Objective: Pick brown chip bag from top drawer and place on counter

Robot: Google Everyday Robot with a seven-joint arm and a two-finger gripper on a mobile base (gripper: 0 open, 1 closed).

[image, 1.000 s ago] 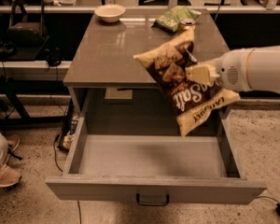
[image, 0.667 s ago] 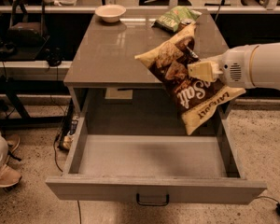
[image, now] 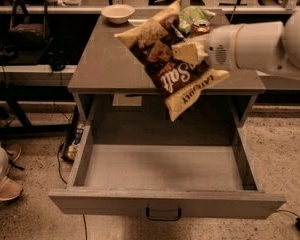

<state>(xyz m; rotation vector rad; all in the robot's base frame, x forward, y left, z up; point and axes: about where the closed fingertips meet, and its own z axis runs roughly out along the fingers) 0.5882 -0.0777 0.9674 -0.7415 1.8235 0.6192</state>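
While pinched in closed tool (image: 188,52), brown chip bag (image: 162,78) now higher (above counter (image: 104,59) edge)

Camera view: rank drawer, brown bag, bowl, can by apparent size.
1. Drawer
2. Brown bag
3. Bowl
4. Can, partly hidden

The bag looms because the gripper, at its right edge, holds it up nearer the camera.

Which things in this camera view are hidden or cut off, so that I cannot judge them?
Camera view:
- Gripper: it holds the brown chip bag in the air; its far finger is behind the bag.
- Green bag and can: partly covered by the brown chip bag and the arm.
- Arm: cut off by the right edge.
- Top drawer: its back lies in shadow under the counter.
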